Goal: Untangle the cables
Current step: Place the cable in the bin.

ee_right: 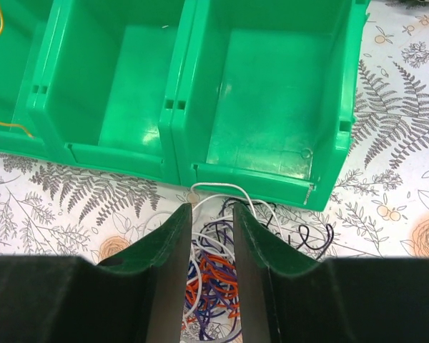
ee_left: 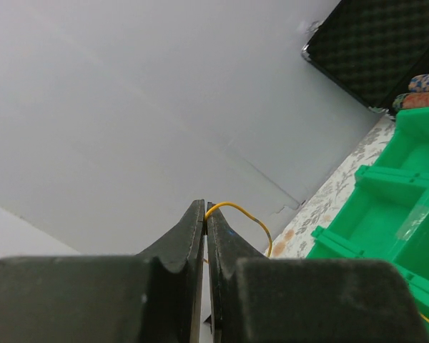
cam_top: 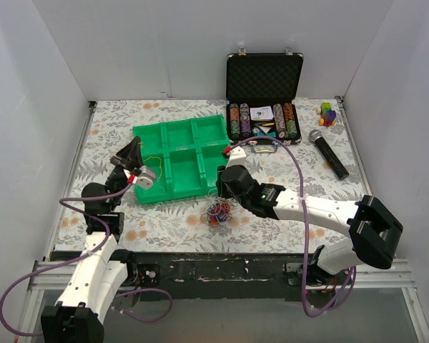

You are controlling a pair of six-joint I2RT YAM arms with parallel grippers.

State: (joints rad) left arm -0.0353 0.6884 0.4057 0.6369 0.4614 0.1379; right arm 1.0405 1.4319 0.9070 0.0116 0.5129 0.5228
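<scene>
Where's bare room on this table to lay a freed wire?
Bare tabletop lies between the left arm and the cable tangle, and between the microphone and the right arm. Crowded: the green bin's front, where the right gripper straddles the tangle.

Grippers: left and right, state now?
Left gripper: closed, pinching a yellow cable.
Right gripper: open, fingers astride a white cable, nothing gripped.

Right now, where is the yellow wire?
The yellow wire is pinched in the shut left gripper, at the table's left side. In the left wrist view it arches toward the green bins just to the right.
</scene>
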